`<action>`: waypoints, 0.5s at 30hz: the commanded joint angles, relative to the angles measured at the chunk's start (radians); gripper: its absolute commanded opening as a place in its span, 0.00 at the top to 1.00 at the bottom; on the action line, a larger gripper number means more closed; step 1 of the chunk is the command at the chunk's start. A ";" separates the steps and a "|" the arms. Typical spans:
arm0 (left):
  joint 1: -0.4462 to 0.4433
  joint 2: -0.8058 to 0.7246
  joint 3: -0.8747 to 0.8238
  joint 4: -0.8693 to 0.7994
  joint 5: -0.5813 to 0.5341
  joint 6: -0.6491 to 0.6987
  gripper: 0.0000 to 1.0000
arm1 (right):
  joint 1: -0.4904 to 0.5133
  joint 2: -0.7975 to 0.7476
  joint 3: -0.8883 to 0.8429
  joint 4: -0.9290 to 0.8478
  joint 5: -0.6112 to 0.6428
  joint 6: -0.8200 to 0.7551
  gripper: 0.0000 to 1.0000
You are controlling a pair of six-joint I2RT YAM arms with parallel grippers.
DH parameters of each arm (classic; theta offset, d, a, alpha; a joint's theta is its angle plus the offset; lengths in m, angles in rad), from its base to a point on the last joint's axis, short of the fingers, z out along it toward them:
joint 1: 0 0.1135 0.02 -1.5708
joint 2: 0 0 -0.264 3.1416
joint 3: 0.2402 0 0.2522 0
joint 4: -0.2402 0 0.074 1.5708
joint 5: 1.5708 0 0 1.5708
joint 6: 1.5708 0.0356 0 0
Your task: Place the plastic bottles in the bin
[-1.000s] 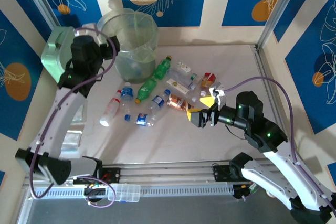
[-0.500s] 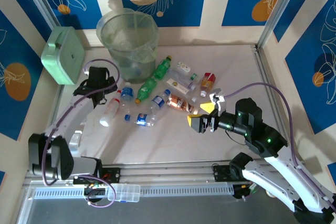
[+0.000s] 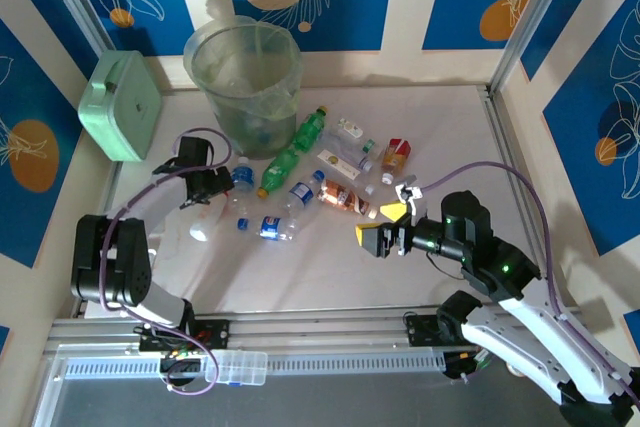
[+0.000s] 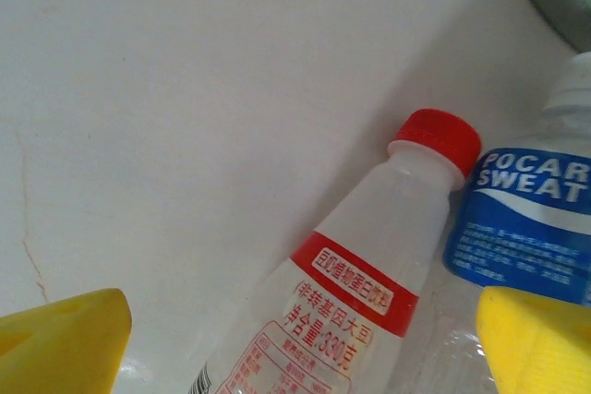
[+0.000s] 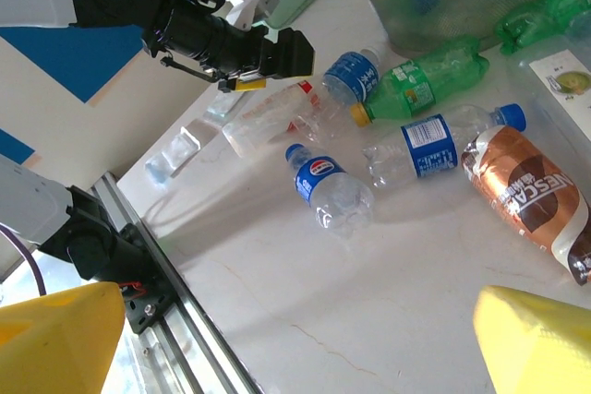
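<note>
Several plastic bottles lie scattered on the white table in front of the bin (image 3: pixel 245 72), a tall translucent bucket at the back left. My left gripper (image 3: pixel 210 190) hangs low over a white bottle with a red cap (image 4: pixel 369 265), open, its yellow fingertips (image 4: pixel 55 343) wide on either side of that bottle. A Pocari Sweat bottle (image 4: pixel 531 219) lies against it on the right. My right gripper (image 3: pixel 385 232) stands open over bare table, nothing between its fingers (image 5: pixel 55 339). Ahead of it lie a Pepsi bottle (image 5: pixel 337 193), a blue-labelled clear bottle (image 5: pixel 434 145) and a green bottle (image 5: pixel 425 80).
A mint-green square box (image 3: pixel 120 105) stands left of the bin. A brown Nescafe bottle (image 3: pixel 340 197) and more plastic bottles lie mid-table. A metal rail (image 3: pixel 300 327) runs along the near edge. Patterned walls close the back and sides.
My left arm has swung down from the bin's rim to the table and now sits over the white bottle, jaws wider. The right gripper has drifted slightly toward the near edge.
</note>
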 commanded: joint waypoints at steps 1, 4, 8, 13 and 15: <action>0.039 0.017 -0.047 0.017 0.056 -0.051 0.05 | 0.000 -0.023 -0.008 0.015 0.001 0.010 0.03; 0.054 0.049 -0.065 0.041 0.115 -0.075 0.05 | -0.001 -0.030 -0.014 0.015 -0.001 0.010 0.03; 0.054 0.091 -0.079 0.064 0.161 -0.118 0.05 | -0.003 -0.030 -0.023 0.019 -0.002 0.014 0.03; 0.054 0.108 -0.075 0.055 0.162 -0.137 0.07 | -0.004 -0.031 -0.026 0.024 -0.005 0.018 0.03; 0.054 0.096 -0.075 0.050 0.143 -0.134 0.11 | -0.006 -0.031 -0.024 0.023 -0.005 0.019 0.03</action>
